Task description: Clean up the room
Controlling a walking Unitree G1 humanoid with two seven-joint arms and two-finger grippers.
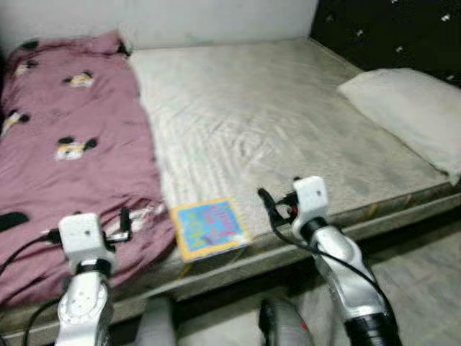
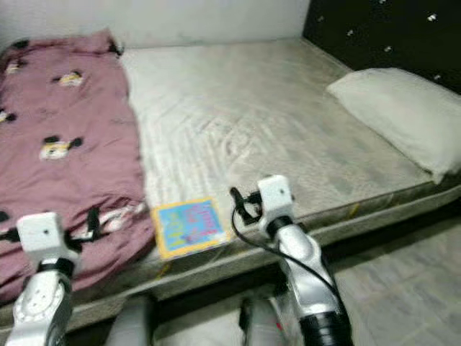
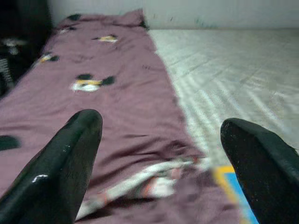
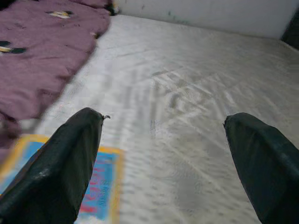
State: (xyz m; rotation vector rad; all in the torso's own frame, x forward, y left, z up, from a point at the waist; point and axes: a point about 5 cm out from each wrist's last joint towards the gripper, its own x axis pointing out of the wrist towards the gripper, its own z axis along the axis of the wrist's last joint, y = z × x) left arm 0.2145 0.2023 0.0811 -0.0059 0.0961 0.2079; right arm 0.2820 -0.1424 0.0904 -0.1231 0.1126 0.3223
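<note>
A thin book (image 1: 210, 227) with a blue cover and yellow border lies flat at the front edge of the bare mattress (image 1: 274, 122). A purple blanket (image 1: 72, 144) with cartoon prints covers the bed's left side, and its crumpled near end touches the book's left edge. My left gripper (image 1: 121, 225) hovers open over the blanket's near end, left of the book (image 3: 233, 186). My right gripper (image 1: 271, 206) is open just right of the book (image 4: 98, 186), above the mattress edge. Nothing is held between either pair of fingers.
A white pillow (image 1: 410, 108) lies at the bed's right end against a dark headboard (image 1: 389, 32). A pale wall runs behind the bed. Grey floor (image 1: 425, 281) shows at the lower right, in front of the bed frame.
</note>
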